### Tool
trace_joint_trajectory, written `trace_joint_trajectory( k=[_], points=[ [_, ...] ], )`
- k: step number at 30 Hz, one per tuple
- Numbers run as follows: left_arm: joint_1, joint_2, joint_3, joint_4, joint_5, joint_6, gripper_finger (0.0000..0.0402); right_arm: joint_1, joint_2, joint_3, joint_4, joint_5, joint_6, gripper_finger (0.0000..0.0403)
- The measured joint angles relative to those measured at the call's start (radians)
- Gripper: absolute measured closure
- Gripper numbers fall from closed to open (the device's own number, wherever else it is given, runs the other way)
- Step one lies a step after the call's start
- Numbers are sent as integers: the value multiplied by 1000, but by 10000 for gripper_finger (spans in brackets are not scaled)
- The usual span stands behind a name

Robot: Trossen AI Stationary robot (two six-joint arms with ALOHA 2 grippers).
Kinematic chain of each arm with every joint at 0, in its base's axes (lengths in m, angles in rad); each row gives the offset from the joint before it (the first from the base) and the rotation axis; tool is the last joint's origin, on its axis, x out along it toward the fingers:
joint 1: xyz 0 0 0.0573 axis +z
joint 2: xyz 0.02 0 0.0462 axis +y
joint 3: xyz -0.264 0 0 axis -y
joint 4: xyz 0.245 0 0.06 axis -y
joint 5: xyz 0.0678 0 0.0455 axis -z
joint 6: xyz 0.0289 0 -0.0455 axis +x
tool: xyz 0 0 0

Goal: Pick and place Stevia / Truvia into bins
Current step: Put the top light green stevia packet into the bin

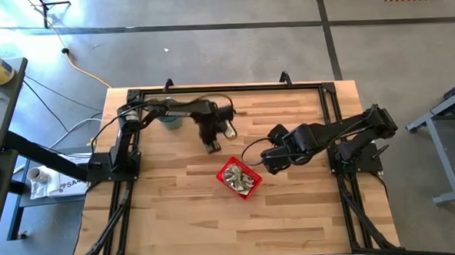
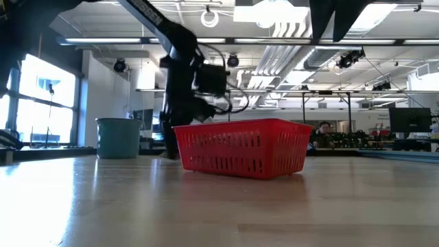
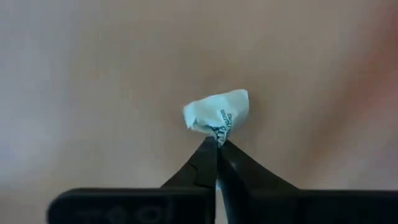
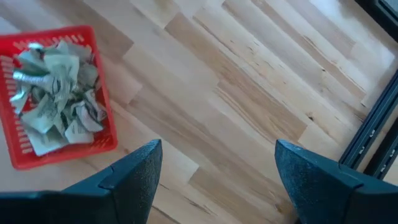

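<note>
The left gripper (image 3: 217,146) has its two dark fingers pressed together on a small crumpled pale-green-and-white paper sachet (image 3: 217,111), pinching it by one edge so the packet sticks out past the fingertips. Seen from above, that gripper (image 1: 212,146) sits over the wooden table (image 1: 293,209) at about 11 o'clock from the small rectangular red mesh-walled plastic basket (image 1: 240,178), close to it but not over it. From table height the same arm comes down just behind the basket's left end (image 2: 241,146).

The basket lies near the middle of the table and holds a heap of similar crumpled sachets (image 4: 56,93), pale green and white, piled loosely inside its walls.

At roughly 10 o'clock from the basket, past the left arm, stands a round teal-green cup (image 2: 118,137), well apart from the basket.

The right gripper (image 4: 217,174) hangs with its fingers spread wide and nothing between them, over bare wood at about 2 o'clock from the basket (image 1: 276,133), near it.
</note>
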Motion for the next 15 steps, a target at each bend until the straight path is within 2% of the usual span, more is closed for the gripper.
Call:
trace_joint_trajectory(
  k=[2,4,10,13,15],
  points=[
    [-68,-50,0,2,90,-40,373,12,0,0,0,-2,-16,101],
    [-157,-115,3,36,123,-93,380,31,0,0,0,-3,-30,101],
    [-427,-208,4,258,-12,-283,356,128,0,0,-4,-13,-21,101],
    [-522,-199,4,379,-77,-356,357,185,0,0,-8,-13,18,101],
    [-561,-162,6,454,-166,-392,362,221,0,0,-8,-12,43,101]
  ],
)
